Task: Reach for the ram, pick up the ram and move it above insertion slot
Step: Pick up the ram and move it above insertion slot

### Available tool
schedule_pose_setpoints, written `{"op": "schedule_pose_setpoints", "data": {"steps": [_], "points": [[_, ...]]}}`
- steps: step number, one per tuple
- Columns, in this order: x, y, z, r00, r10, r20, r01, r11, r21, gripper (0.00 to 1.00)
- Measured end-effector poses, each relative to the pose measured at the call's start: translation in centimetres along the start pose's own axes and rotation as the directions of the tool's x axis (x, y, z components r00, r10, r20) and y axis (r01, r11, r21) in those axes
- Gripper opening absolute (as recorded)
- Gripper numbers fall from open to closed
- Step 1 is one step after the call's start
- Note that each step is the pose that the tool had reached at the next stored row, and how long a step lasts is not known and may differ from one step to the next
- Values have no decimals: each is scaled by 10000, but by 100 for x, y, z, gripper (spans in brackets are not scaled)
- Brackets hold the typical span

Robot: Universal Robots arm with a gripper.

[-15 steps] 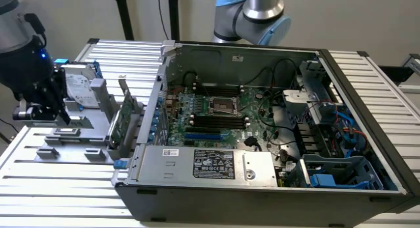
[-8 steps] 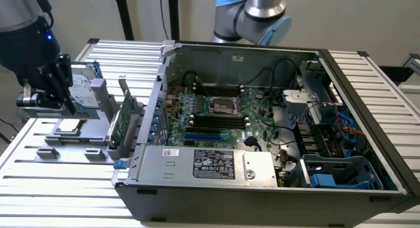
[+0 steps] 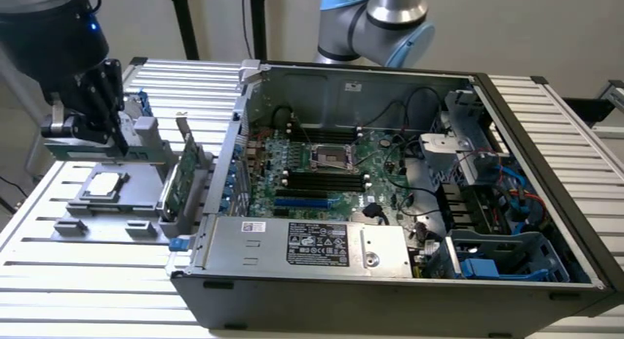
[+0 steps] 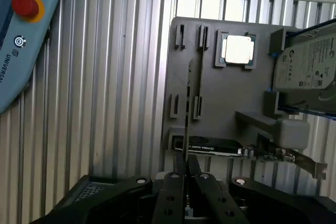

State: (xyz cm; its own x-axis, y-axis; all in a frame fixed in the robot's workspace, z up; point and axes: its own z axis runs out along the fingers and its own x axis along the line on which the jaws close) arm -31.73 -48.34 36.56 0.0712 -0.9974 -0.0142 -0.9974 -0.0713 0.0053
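The black claw point(image 4: 185, 174) is pinched narrowly on the edge of the thin, flat ram stick point(image 4: 187, 124), held upright above the matte grey holder tray point(image 4: 223, 103) on the ribbed aluminium tabletop point(image 4: 115, 77), beside a square silver processor chip point(image 4: 237, 50) and a green expansion card point(image 3: 183, 180).

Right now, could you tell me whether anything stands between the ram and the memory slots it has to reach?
Yes. The gripper is closed on the ram above the grey tray. Between there and the memory slots stand the upright expansion card at the tray's edge and the computer case's side wall.
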Motion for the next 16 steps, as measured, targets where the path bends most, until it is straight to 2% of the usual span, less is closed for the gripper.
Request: {"op": "schedule_pose_setpoints", "data": {"steps": [10, 16], "points": [[-10, -325, -173, 10000, 0, 53, 0, 10000, 4, 13], [-18, -502, -230, 9999, -1, 133, 1, 10000, 10, 13]]}}
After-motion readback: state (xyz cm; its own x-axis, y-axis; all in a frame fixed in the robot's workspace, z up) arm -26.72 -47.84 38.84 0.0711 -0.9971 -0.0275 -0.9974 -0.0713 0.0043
